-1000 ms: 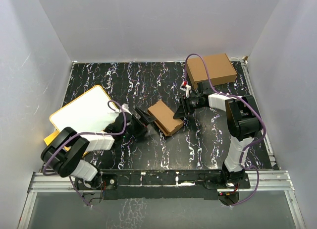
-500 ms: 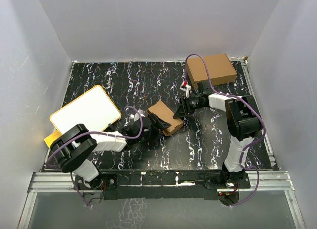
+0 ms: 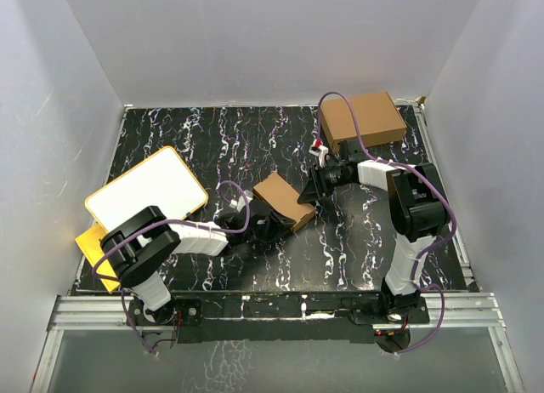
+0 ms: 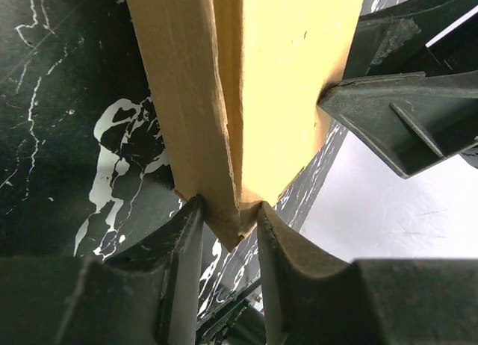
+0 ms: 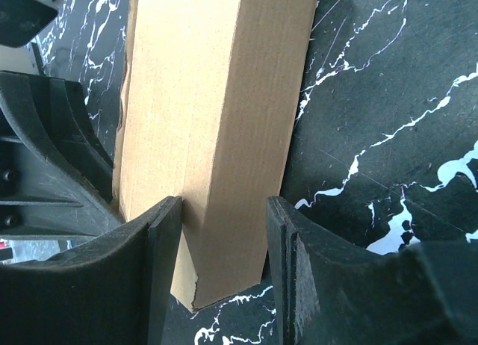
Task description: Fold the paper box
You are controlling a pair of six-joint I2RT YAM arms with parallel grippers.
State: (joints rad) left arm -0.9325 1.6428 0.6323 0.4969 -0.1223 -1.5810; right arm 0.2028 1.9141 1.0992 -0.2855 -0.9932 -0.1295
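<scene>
The paper box (image 3: 283, 201) is a small oblong brown carton lying aslant mid-table. My left gripper (image 3: 262, 224) reaches in from the left, and its jaws pinch the box's near corner. In the left wrist view that corner (image 4: 240, 210) sits squeezed between both fingers of the left gripper (image 4: 230, 212), where two cardboard layers meet in a seam. My right gripper (image 3: 316, 190) holds the box's right side. In the right wrist view the box (image 5: 216, 128) stands between the fingers of the right gripper (image 5: 222, 240), which press on its sides.
A larger ready-made brown box (image 3: 363, 119) stands at the back right, behind the right arm. A white board with a yellow rim (image 3: 146, 189) lies at the left, with a yellow piece (image 3: 93, 244) beside it near the table's left edge.
My left arm has swung right, away from the white board, to the box, and its jaws have closed on the near corner. The right gripper and the box have stayed put.
</scene>
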